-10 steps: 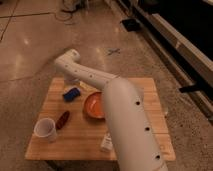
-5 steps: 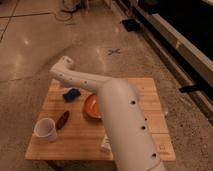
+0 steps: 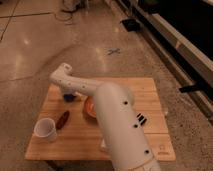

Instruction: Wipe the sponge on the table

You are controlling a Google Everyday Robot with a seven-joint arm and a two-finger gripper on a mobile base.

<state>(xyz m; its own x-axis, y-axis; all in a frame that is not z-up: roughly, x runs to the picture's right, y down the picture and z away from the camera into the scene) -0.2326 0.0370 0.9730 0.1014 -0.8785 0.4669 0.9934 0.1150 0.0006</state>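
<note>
The light wooden table (image 3: 135, 92) with a planked top fills the middle of the camera view. The blue sponge (image 3: 70, 97) lies near its back left corner, and only a small blue patch of it shows. My white arm reaches from the lower right across the table to that corner. My gripper (image 3: 67, 92) hangs down from the bent wrist right over the sponge and covers most of it. Whether it touches the sponge is hidden.
An orange bowl (image 3: 89, 108) sits mid-table, partly behind my arm. A reddish-brown oblong thing (image 3: 63, 119) and a white cup (image 3: 46, 129) are at the front left. A black-and-white striped block (image 3: 142, 118) lies to the right of my arm. Polished floor surrounds the table.
My wrist has come down toward the table's back left corner, over the sponge. More of the sponge is covered now than before.
</note>
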